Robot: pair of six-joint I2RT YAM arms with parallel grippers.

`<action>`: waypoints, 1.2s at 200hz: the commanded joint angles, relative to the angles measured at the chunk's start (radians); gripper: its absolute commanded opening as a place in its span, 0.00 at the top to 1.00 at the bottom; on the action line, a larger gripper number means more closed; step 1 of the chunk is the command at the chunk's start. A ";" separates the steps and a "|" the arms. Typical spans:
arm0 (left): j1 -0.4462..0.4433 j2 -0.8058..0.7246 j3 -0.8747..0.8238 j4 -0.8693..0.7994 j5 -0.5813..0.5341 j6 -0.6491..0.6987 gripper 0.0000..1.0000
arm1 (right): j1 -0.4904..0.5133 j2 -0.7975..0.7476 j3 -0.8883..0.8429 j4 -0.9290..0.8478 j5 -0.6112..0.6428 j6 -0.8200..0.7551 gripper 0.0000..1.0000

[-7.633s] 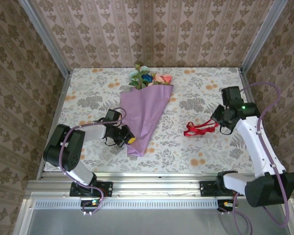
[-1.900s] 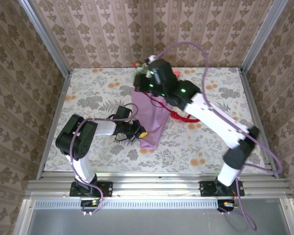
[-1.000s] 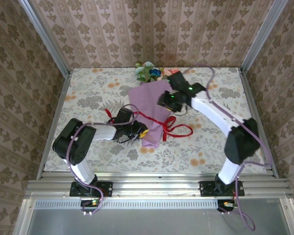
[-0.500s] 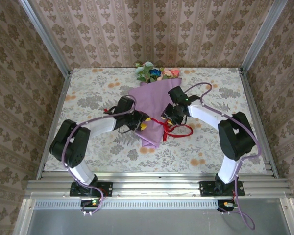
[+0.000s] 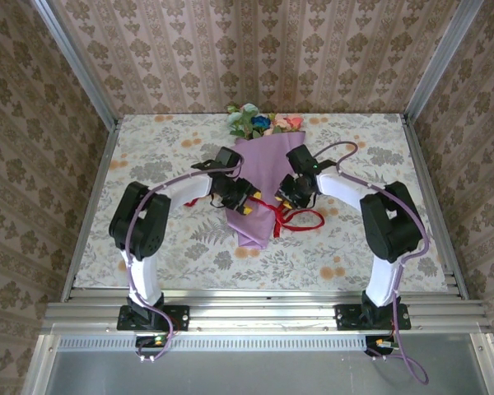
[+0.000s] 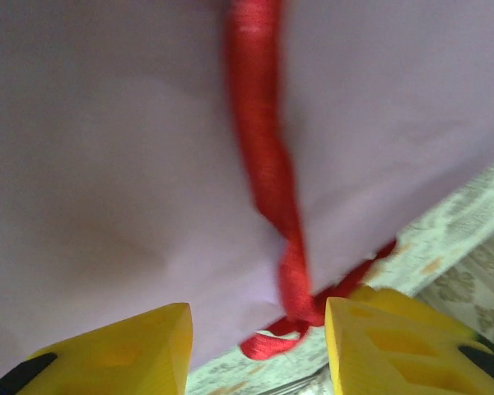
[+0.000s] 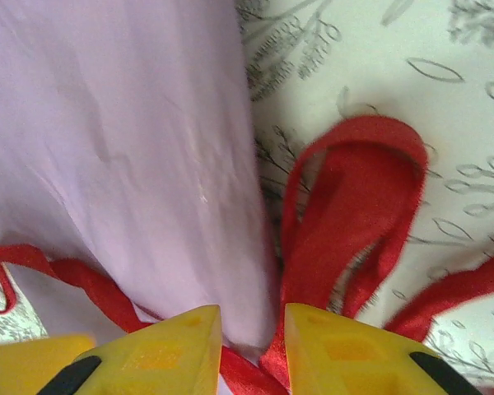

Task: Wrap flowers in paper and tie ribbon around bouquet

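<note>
The bouquet [image 5: 259,177] lies on the table as a lilac paper cone, with pink, blue and teal flowers [image 5: 259,122] at its far, wide end. The red ribbon [image 5: 300,218] crosses the cone low down; loops lie to its right and an end sticks out on the left [image 5: 193,200]. My left gripper [image 5: 237,200] hovers over the cone's left half, open [image 6: 259,329]; the ribbon [image 6: 267,164] runs across the paper [image 6: 107,164] towards its right finger. My right gripper [image 5: 290,196] is at the cone's right edge, jaws narrowly open [image 7: 253,346] over the paper edge [image 7: 148,164] and the ribbon loop [image 7: 354,214].
A floral tablecloth [image 5: 148,164] covers the table, and patterned walls [image 5: 255,49] close it in at the back and sides. Metal rails [image 5: 255,313] run along the near edge. Purple cables arc over both arms. The left gripper's yellow fingertip [image 7: 33,362] appears in the right wrist view.
The right arm carried the ribbon over from the right and laid it across the cone. In the last half second my left gripper moved from the cone's left edge onto it; the right barely moved.
</note>
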 commanded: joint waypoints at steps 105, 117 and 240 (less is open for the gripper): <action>0.000 0.054 0.020 -0.010 -0.038 0.013 0.74 | 0.007 0.045 0.029 -0.022 0.029 0.013 0.79; 0.003 0.049 0.006 0.003 -0.039 0.007 0.75 | 0.007 0.055 0.039 -0.021 0.028 0.017 0.80; -0.032 -0.016 0.049 -0.028 -0.049 -0.095 0.55 | 0.012 -0.040 0.006 -0.028 0.031 0.054 1.00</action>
